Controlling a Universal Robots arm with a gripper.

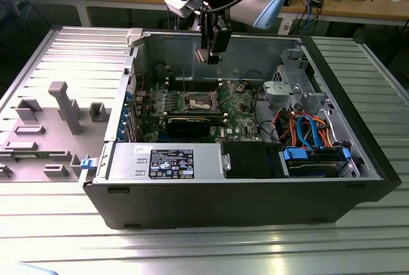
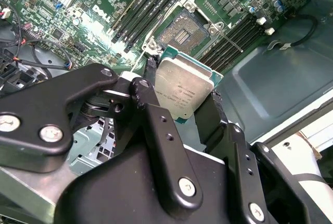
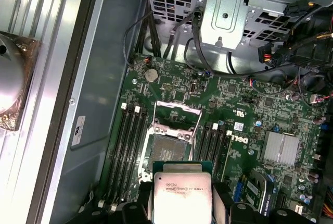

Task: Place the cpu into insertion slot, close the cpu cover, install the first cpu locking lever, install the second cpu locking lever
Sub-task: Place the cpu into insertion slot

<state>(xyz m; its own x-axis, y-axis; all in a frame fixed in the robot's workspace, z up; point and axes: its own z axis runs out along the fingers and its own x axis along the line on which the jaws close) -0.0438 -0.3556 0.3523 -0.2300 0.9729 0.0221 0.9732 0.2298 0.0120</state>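
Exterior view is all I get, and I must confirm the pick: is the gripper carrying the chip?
Observer: Yes. In the second wrist view the chip sits clamped between the gripper's two black fingers, metal top facing the camera.
Operator: Is the socket free?
Observer: In the first wrist view the socket shows its bare contact field, with nothing in it.
Operator: And the cover?
Observer: In that same view the cover is flipped open, clear of the socket.
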